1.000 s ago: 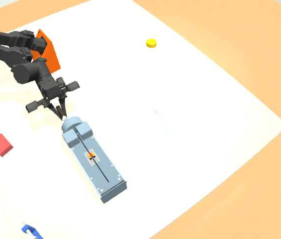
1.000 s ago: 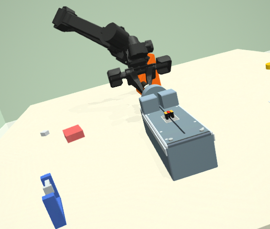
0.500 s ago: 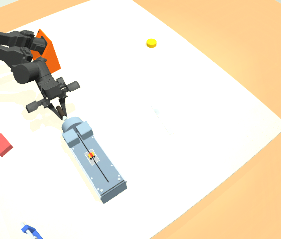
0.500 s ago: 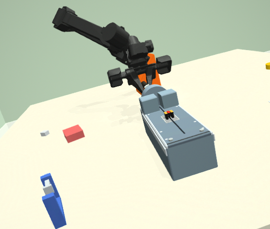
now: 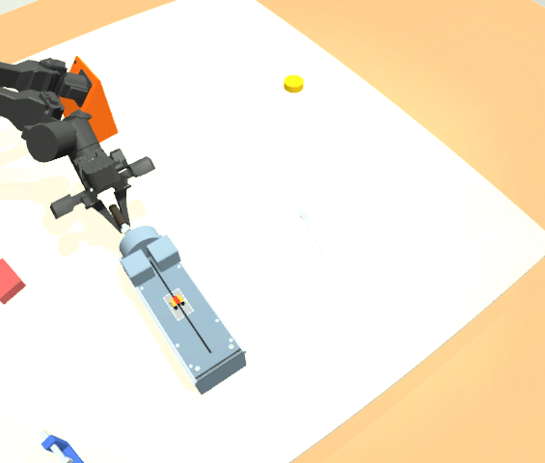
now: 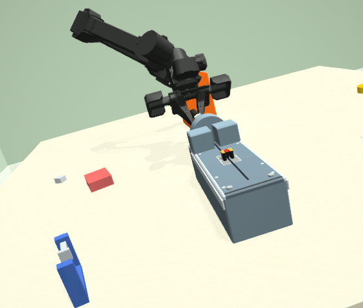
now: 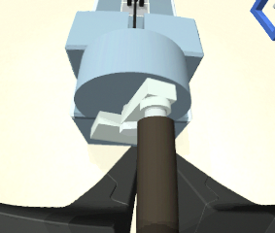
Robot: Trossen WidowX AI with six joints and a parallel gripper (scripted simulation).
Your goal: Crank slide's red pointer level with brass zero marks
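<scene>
Gripping crank handle (image 7: 156, 175), pincer (image 7: 155, 220) clamped.

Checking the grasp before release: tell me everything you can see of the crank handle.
The crank handle is a dark brown, matte cylinder, plain and smooth. Its far end meets a short pale collar on a light grey crank arm, which lies across the face of the round blue-grey drum at the machine's end. The handle points away from the drum, toward the arm. The tool is shut on it, one dark finger pressed against each side. Nothing else touches it.
</scene>
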